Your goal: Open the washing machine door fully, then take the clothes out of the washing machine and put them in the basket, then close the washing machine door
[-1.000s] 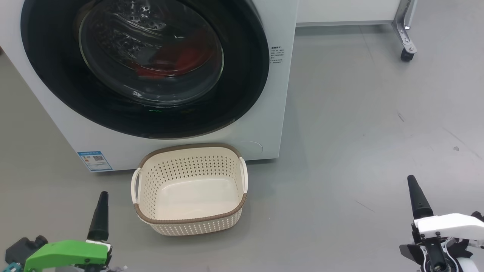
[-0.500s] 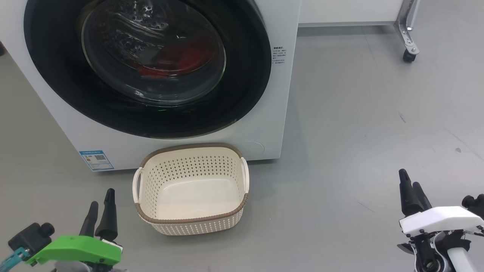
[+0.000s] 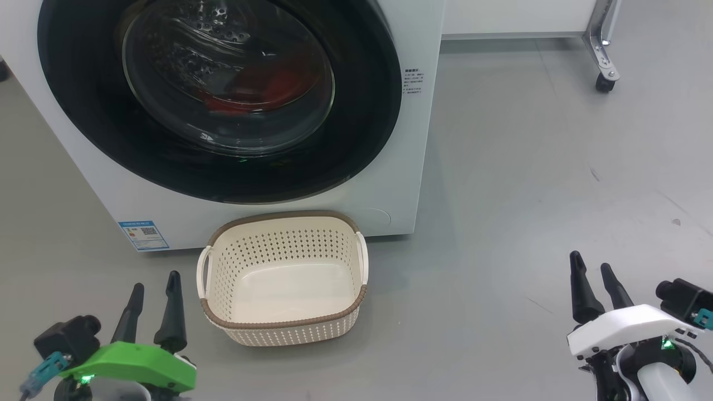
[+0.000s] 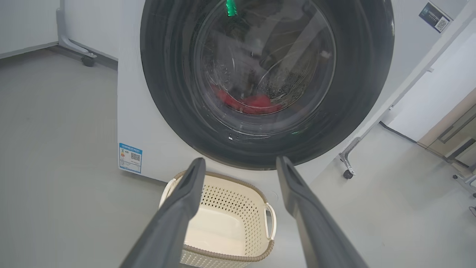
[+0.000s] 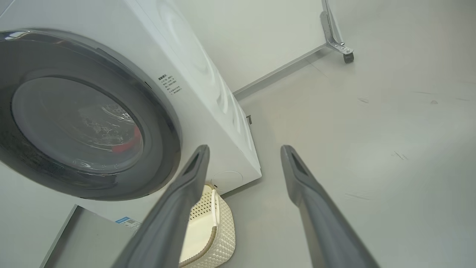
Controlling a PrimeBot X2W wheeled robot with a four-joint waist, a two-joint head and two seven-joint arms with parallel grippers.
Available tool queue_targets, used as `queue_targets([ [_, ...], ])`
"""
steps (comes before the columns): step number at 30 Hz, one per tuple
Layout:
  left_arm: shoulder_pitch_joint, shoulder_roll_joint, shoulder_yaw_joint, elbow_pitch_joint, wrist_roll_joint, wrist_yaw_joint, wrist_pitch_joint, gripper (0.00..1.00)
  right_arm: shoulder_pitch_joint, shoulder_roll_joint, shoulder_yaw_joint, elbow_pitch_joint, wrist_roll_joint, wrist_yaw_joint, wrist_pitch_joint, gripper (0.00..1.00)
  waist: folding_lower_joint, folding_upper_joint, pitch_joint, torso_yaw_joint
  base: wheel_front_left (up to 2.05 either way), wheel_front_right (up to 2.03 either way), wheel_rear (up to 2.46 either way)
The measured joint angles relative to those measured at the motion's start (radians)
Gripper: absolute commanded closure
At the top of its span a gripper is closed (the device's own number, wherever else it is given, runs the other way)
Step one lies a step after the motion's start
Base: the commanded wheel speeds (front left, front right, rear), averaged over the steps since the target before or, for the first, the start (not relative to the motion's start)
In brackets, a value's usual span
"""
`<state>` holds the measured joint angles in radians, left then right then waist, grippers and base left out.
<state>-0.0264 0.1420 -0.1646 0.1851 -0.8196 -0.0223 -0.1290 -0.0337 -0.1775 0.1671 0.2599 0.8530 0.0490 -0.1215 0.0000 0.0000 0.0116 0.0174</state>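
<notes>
Head view: whole basket [image 3: 281, 324], left pincer [image 3: 156, 281] and right pincer [image 3: 589, 262] both spread, empty.

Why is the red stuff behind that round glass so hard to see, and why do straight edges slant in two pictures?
Head view: pale reflections on the black-rimmed round glass door veil the red clothes. Left wrist view: the wide lens slants the big white washing machine; the long dark fingers of the left gripper loom large. Right wrist view: the same slant.
</notes>
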Motion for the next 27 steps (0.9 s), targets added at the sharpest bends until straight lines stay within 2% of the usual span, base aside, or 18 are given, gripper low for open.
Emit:
queue_targets([
  [15,0.001,0.012,-0.066,-0.017,0.236,0.045,-0.051,0.0,-0.001,-0.01,0.079,-0.006,-0.185,-0.042,-0.053,0.0,0.0,0.0,-0.001,0.003,0.0,0.0,0.0],
  [27,0.011,0.014,-0.1,-0.017,0.377,0.079,-0.095,0.0,-0.001,-0.013,0.14,-0.007,-0.319,-0.063,-0.096,0.0,0.0,0.0,-0.003,0.006,0.0,0.0,0.0],
])
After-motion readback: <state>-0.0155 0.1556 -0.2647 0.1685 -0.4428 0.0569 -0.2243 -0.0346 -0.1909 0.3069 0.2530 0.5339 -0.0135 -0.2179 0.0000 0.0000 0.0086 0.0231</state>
